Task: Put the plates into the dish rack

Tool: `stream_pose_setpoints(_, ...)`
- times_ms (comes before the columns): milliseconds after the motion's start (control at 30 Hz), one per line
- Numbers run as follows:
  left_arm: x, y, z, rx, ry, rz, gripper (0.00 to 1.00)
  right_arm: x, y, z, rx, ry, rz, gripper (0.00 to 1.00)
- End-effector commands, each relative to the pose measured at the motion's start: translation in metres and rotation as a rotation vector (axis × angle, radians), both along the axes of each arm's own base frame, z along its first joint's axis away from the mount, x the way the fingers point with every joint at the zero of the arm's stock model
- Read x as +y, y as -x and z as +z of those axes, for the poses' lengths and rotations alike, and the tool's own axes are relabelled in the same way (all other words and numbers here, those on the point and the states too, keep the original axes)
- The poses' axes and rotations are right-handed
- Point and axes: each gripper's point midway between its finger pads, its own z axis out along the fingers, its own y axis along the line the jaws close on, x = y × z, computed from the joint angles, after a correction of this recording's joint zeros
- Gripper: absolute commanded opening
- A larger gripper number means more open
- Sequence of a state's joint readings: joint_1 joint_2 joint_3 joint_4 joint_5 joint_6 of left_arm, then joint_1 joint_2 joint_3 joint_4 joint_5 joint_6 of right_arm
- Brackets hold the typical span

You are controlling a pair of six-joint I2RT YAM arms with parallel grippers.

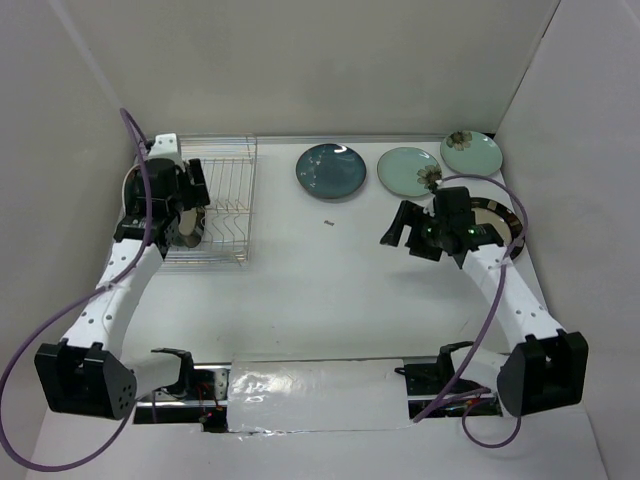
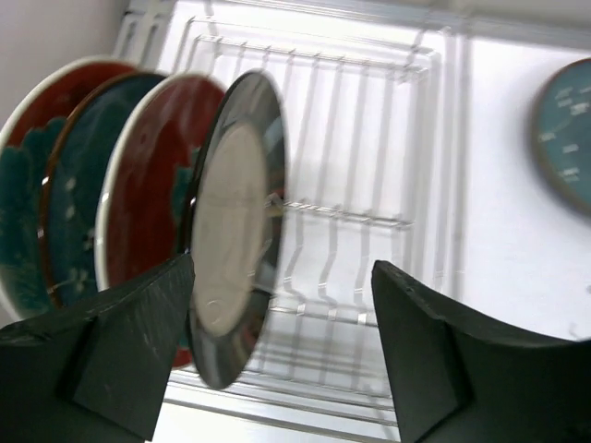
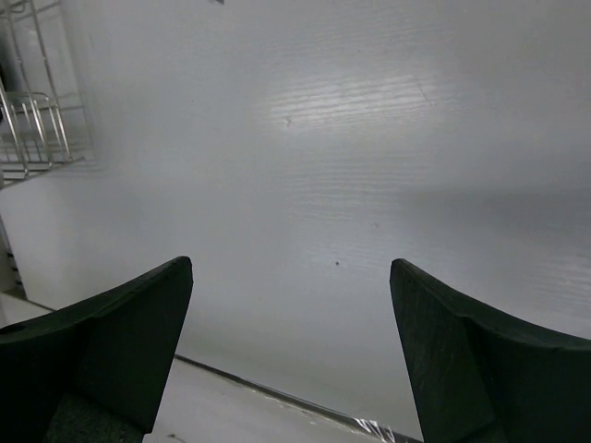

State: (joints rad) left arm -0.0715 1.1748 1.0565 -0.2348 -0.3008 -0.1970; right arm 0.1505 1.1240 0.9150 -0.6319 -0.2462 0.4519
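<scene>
The wire dish rack (image 1: 228,200) (image 2: 369,185) stands at the table's left. Several plates stand on edge in it: a red one with a teal flower (image 2: 23,175), a dark teal one (image 2: 78,198), another red one (image 2: 148,185) and a cream plate with a dark rim (image 2: 235,221), which is blurred. My left gripper (image 1: 195,200) (image 2: 282,309) is open and clear of the cream plate. My right gripper (image 1: 400,228) (image 3: 291,314) hangs open and empty over bare table. A dark teal plate (image 1: 331,170) (image 2: 565,138), two mint plates (image 1: 408,170) (image 1: 471,152) and a dark-rimmed plate (image 1: 500,215) lie flat.
White walls enclose the table at the back and both sides. A small dark speck (image 1: 327,222) lies mid-table. The right arm reaches over the dark-rimmed plate. A corner of the rack (image 3: 32,129) shows at the top left of the right wrist view.
</scene>
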Motion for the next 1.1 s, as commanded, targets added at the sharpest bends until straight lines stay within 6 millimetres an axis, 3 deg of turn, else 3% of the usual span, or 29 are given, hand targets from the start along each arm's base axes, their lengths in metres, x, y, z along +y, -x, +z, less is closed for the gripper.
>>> stream_pose_setpoints(0, -0.024, -0.001, 0.037, -0.062, 0.095, -0.035, 0.91, 0.024, -0.038, 0.032, -0.11, -0.139, 0.03, 0.93)
stream_pose_setpoints(67, -0.04, 0.003, 0.044, -0.068, 0.15, -0.07, 0.93, 0.032, -0.051, 0.024, -0.089, -0.175, 0.036, 0.92)
stream_pose_setpoints(100, -0.048, 0.005, 0.046, -0.064, 0.175, -0.091, 0.94, 0.036, -0.063, 0.032, -0.122, -0.204, 0.03, 0.92)
stream_pose_setpoints(133, -0.057, 0.008, 0.042, -0.043, 0.207, -0.107, 0.94, 0.038, -0.072, 0.033, -0.131, -0.216, 0.022, 0.91)
stream_pose_setpoints(167, -0.069, 0.012, 0.043, -0.037, 0.224, -0.144, 0.96, 0.04, -0.08, 0.021, -0.105, -0.225, 0.009, 0.91)
stream_pose_setpoints(233, -0.085, 0.019, 0.041, -0.018, 0.27, -0.173, 0.97, 0.046, -0.102, 0.027, -0.139, -0.267, -0.004, 0.9)
stream_pose_setpoints(267, -0.096, 0.024, 0.034, 0.01, 0.282, -0.202, 0.97, 0.048, -0.112, 0.014, -0.111, -0.272, -0.015, 0.9)
stream_pose_setpoints(333, -0.106, 0.033, 0.019, 0.053, 0.302, -0.214, 0.97, 0.052, -0.134, 0.018, -0.142, -0.307, -0.035, 0.89)
stream_pose_setpoints(367, -0.112, 0.04, 0.015, 0.072, 0.313, -0.23, 0.97, 0.054, -0.144, 0.003, -0.113, -0.314, -0.048, 0.89)
stream_pose_setpoints(433, -0.126, 0.05, -0.004, 0.129, 0.328, -0.25, 0.98, 0.057, -0.167, 0.007, -0.143, -0.342, -0.074, 0.88)
stream_pose_setpoints(467, -0.129, 0.054, -0.007, 0.133, 0.335, -0.255, 0.98, 0.059, -0.176, -0.011, -0.108, -0.344, -0.086, 0.88)
stream_pose_setpoints(500, -0.135, 0.06, -0.015, 0.159, 0.341, -0.267, 0.98, 0.058, -0.185, -0.016, -0.108, -0.344, -0.104, 0.88)
stream_pose_setpoints(533, -0.139, 0.065, -0.021, 0.176, 0.353, -0.279, 1.0, 0.059, -0.198, -0.011, -0.132, -0.36, -0.12, 0.88)
stream_pose_setpoints(567, -0.142, 0.068, -0.025, 0.188, 0.364, -0.278, 1.0, 0.065, -0.203, -0.031, -0.097, -0.364, -0.124, 0.87)
stream_pose_setpoints(700, -0.151, 0.084, -0.043, 0.245, 0.392, -0.291, 1.0, 0.071, -0.232, -0.04, -0.116, -0.423, -0.158, 0.84)
stream_pose_setpoints(733, -0.152, 0.089, -0.048, 0.256, 0.402, -0.29, 1.0, 0.073, -0.241, -0.059, -0.095, -0.435, -0.175, 0.84)
stream_pose_setpoints(767, -0.154, 0.09, -0.048, 0.252, 0.41, -0.302, 1.0, 0.074, -0.246, -0.051, -0.115, -0.448, -0.175, 0.84)
stream_pose_setpoints(833, -0.156, 0.091, -0.051, 0.257, 0.423, -0.305, 1.0, 0.074, -0.256, -0.069, -0.095, -0.444, -0.194, 0.83)
stream_pose_setpoints(900, -0.159, 0.097, -0.062, 0.287, 0.42, -0.317, 1.0, 0.08, -0.268, -0.067, -0.115, -0.452, -0.193, 0.83)
stream_pose_setpoints(933, -0.159, 0.097, -0.062, 0.287, 0.42, -0.317, 1.0, 0.081, -0.272, -0.081, -0.093, -0.453, -0.203, 0.83)
stream_pose_setpoints(1000, -0.159, 0.096, -0.067, 0.305, 0.416, -0.312, 1.0, 0.087, -0.283, -0.08, -0.1, -0.457, -0.206, 0.82)
stream_pose_setpoints(1067, -0.162, 0.095, -0.066, 0.299, 0.423, -0.322, 1.0, 0.087, -0.288, -0.097, -0.072, -0.451, -0.225, 0.81)
